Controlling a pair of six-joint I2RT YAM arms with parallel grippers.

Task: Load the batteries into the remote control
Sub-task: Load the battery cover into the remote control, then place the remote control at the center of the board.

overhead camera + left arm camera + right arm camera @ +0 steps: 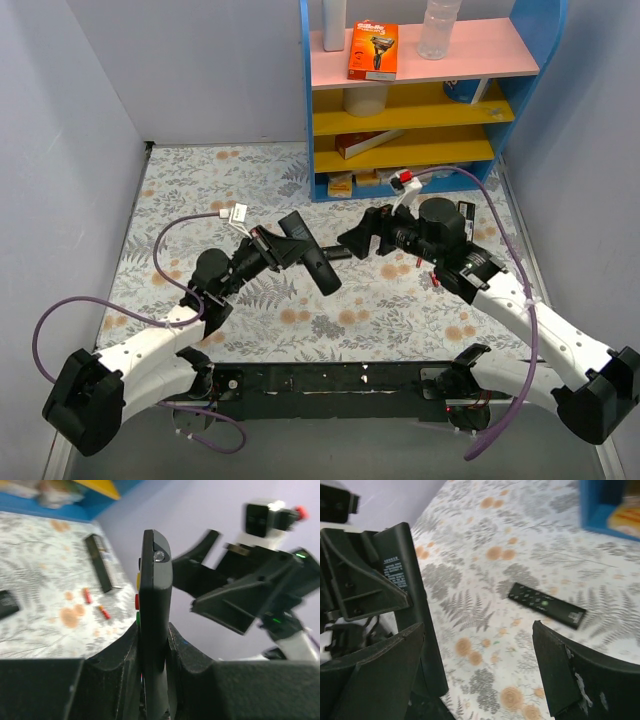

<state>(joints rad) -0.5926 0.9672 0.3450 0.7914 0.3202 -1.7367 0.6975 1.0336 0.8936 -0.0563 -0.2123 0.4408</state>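
Left end effector [154, 630]: we find it clamped tight on the remote control [155, 580], which it holds edge-on, raised off the surface [35, 625]. Right end effector [476, 627]: fingers spread wide, close beside the held remote control. Two red batteries [88, 595] lie on the surface near a second black remote [102, 562].

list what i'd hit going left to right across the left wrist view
black object cut off at the left edge → red battery → second red battery → remote control held in the left hand → right hand, open. the black remote on the table overlaps the batteries, so it's left out
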